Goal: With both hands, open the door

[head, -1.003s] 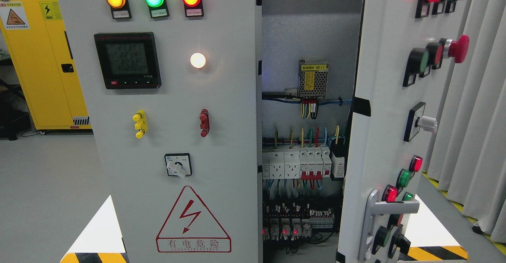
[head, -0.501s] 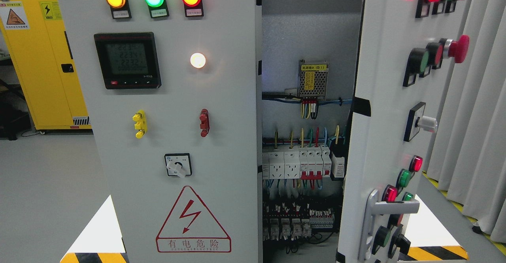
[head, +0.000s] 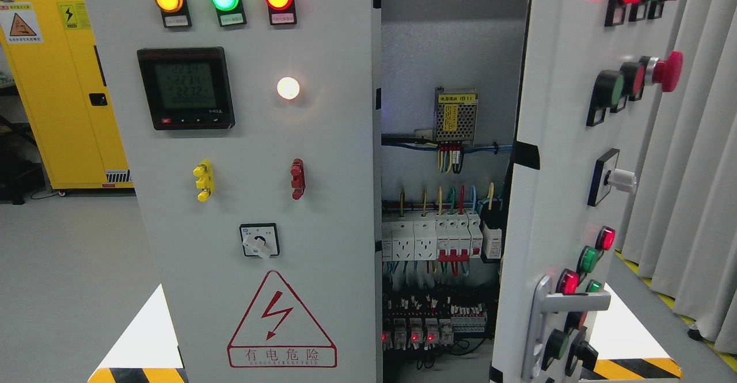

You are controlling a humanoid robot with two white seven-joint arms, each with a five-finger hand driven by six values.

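Already swung outward, the right door (head: 561, 158) of the grey cabinet stands open at the scene's right; neither robot hand is in view, so their state cannot be told.

Its silver handle (head: 544, 325) sits low on the door among red and green buttons. Between the doors the gap shows a power supply (head: 455, 116) above a row of breakers (head: 440, 238). The left door (head: 242, 170) is closed, carrying a meter (head: 186, 88) and three lit lamps. A yellow cabinet (head: 57, 83) stands far left.
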